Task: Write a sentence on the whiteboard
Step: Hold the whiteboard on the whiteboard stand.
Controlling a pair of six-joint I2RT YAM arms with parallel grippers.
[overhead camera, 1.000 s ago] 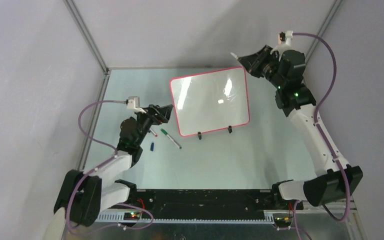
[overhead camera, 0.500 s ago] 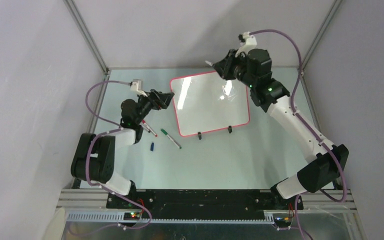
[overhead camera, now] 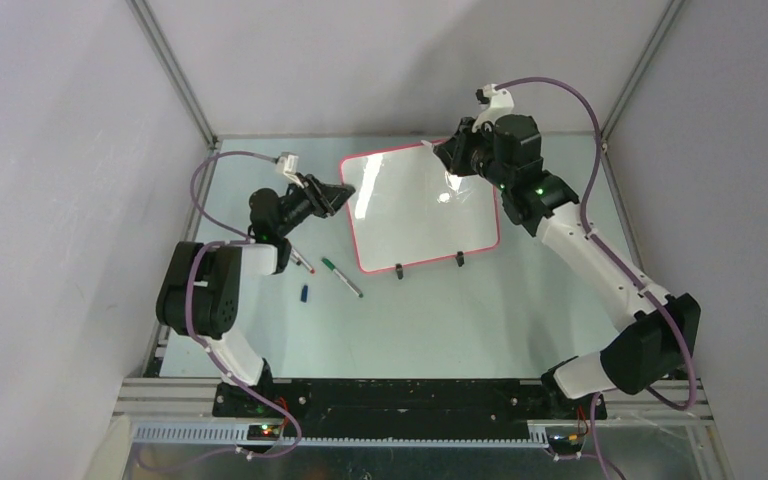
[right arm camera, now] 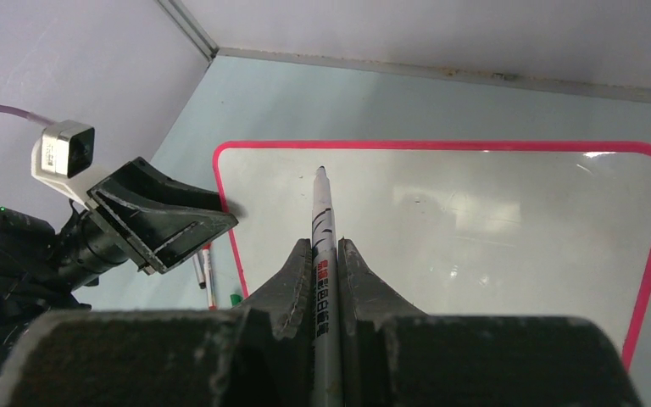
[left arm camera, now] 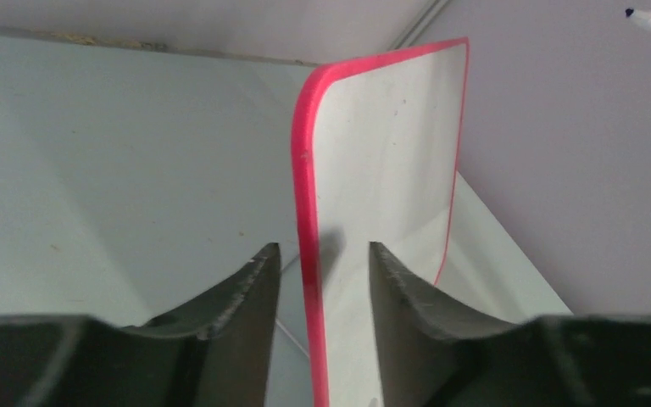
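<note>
The whiteboard [overhead camera: 420,205] stands tilted on the table, white with a thin red frame; its face shows only glare, and the sentence is not in view. My left gripper [overhead camera: 345,193] straddles the board's left edge. In the left wrist view the red frame [left arm camera: 307,195] runs between the jaws of the left gripper [left arm camera: 322,254], with a gap on each side, so it is open. My right gripper [overhead camera: 442,152] hovers at the board's top edge, shut on a white marker [right arm camera: 322,212] whose dark tip points at the whiteboard [right arm camera: 475,220].
A red-capped marker [overhead camera: 303,262], a green marker [overhead camera: 341,277] and a small blue cap [overhead camera: 304,293] lie on the table left of the board. Two black feet [overhead camera: 399,270] prop the board's near edge. Enclosure walls close in at left, right and back.
My left gripper moved up to the board's left edge and its jaws narrowed around the frame. My right arm swung left over the board's top edge, still holding the marker.
</note>
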